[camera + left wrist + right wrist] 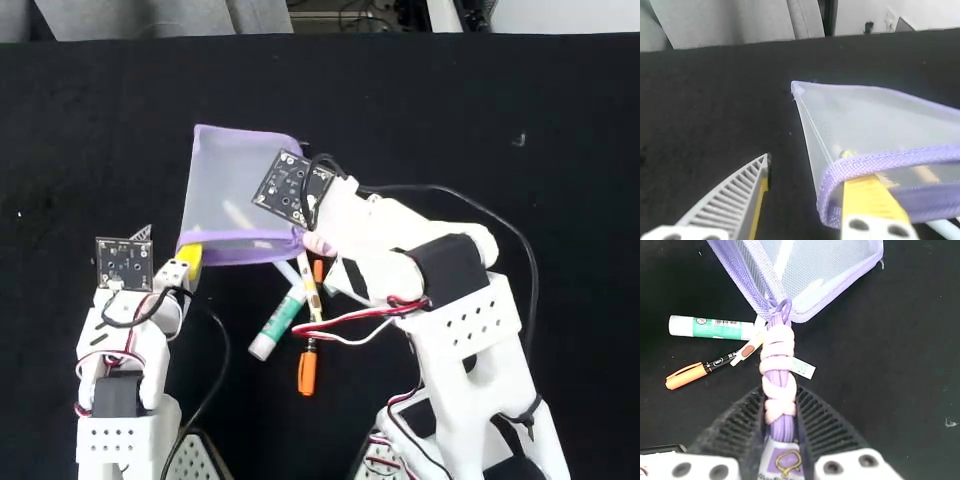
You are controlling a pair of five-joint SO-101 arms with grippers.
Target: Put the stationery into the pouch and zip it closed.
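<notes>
The purple mesh pouch [238,195] is held up over mid-table by its zipper pull, with pale items dimly seen inside. My left gripper [165,250] is open at its near left corner. In the left wrist view the yellow finger [870,200] sits against the pouch's purple zip edge [880,162], and the ribbed finger [735,200] stands far apart from it. My right gripper [779,395] is shut on the pink-and-purple braided zipper pull [776,360], which is tied to the slider at the pouch's corner [780,307]. A green-and-white glue stick [278,325], an orange marker [308,368] and a white pen [310,285] lie outside, in front of the pouch.
Black cloth covers the table [520,120], with open room behind and to both sides of the pouch. The right arm's red and white cables [350,325] hang over the loose stationery. A small white label [802,367] lies beside the braided pull.
</notes>
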